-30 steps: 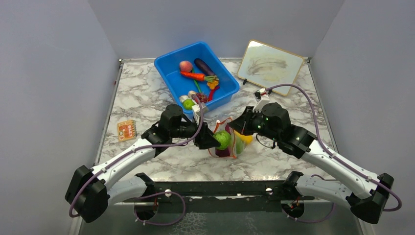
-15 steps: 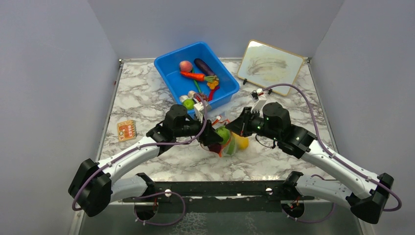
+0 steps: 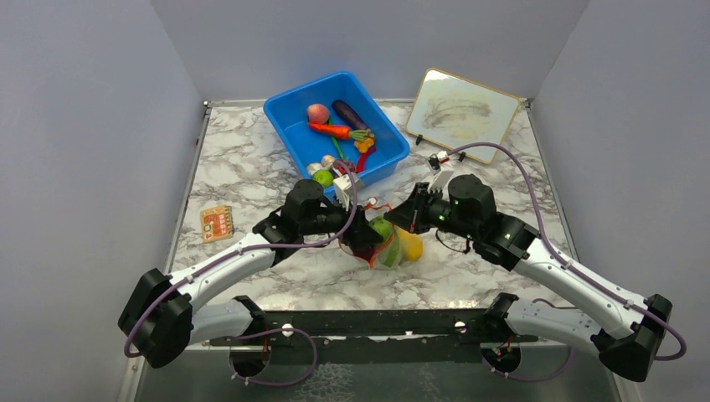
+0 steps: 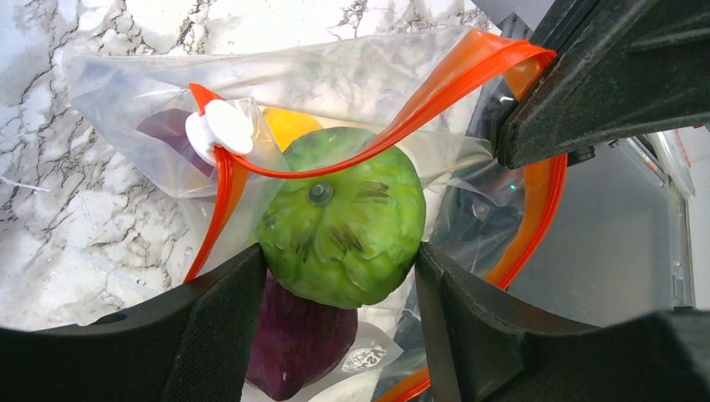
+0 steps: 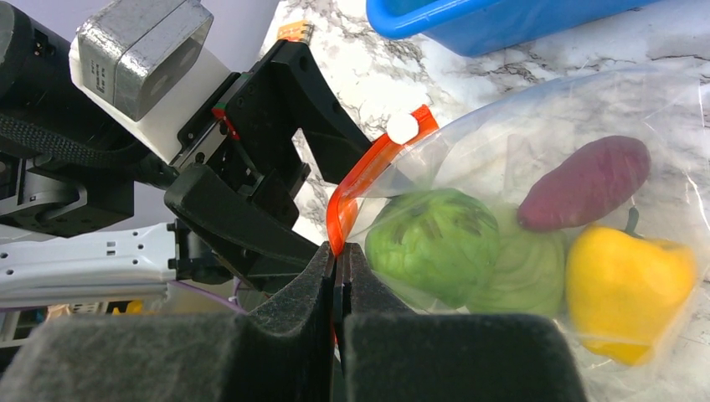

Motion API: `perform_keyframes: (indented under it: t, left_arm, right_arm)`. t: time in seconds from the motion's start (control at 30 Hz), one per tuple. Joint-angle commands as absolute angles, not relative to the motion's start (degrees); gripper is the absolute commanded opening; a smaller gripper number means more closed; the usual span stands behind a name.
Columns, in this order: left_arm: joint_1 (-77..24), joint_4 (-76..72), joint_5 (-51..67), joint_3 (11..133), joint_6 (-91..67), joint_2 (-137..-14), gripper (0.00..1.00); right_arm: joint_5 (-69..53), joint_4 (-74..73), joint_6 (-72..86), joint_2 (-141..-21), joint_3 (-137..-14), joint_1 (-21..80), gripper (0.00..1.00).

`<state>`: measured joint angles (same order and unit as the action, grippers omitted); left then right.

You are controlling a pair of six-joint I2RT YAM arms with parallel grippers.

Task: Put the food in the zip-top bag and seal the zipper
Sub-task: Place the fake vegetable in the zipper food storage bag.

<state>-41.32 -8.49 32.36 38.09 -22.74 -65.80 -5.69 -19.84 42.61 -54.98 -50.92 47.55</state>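
The clear zip-top bag [image 3: 393, 251] hangs mid-table between both arms. My right gripper [image 5: 339, 251] is shut on its red-orange zipper [image 5: 356, 184] and holds the mouth up. My left gripper [image 4: 339, 251] is shut on a green cabbage [image 4: 339, 218], which sits in the bag's mouth just under the zipper strip [image 4: 402, 126] and its white slider [image 4: 219, 132]. Inside the bag lie another cabbage [image 5: 523, 268], a yellow pepper [image 5: 628, 285] and a purple piece [image 5: 586, 182]. More food, a peach [image 3: 317, 113], a carrot [image 3: 331, 130] and an eggplant [image 3: 347, 110], lies in the blue bin [image 3: 289, 134].
The blue bin stands at the back centre, just behind the left wrist. A small whiteboard [image 3: 462, 105] leans at the back right. An orange card [image 3: 216, 222] lies on the marble at the left. Grey walls close in both sides.
My left gripper has moved slightly to the right with the green cabbage in the bag's mouth. The right gripper has kept its hold on the zipper and shifted slightly left.
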Motion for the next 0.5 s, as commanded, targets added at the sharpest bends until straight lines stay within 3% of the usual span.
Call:
perform_keyframes:
  t: [0.0,0.13,0.47]
  left_arm:
    - [-41.57,-9.55,30.94,40.25,-22.24,-64.34,0.67]
    - [-41.58,-8.34,30.22,40.32,-21.34,-62.17,0.80]
    - [-41.62,2.51,25.48,43.73,-15.91,-56.50,0.79]
  right_arm:
    - [-5.45,-17.75,42.10,-54.41,-51.62,47.55,0.01]
    - [-3.46,-19.41,41.90,-54.14,-51.97,47.50,0.01]
    - [3.43,-24.61,41.34,-52.38,-53.77,47.55,0.01]
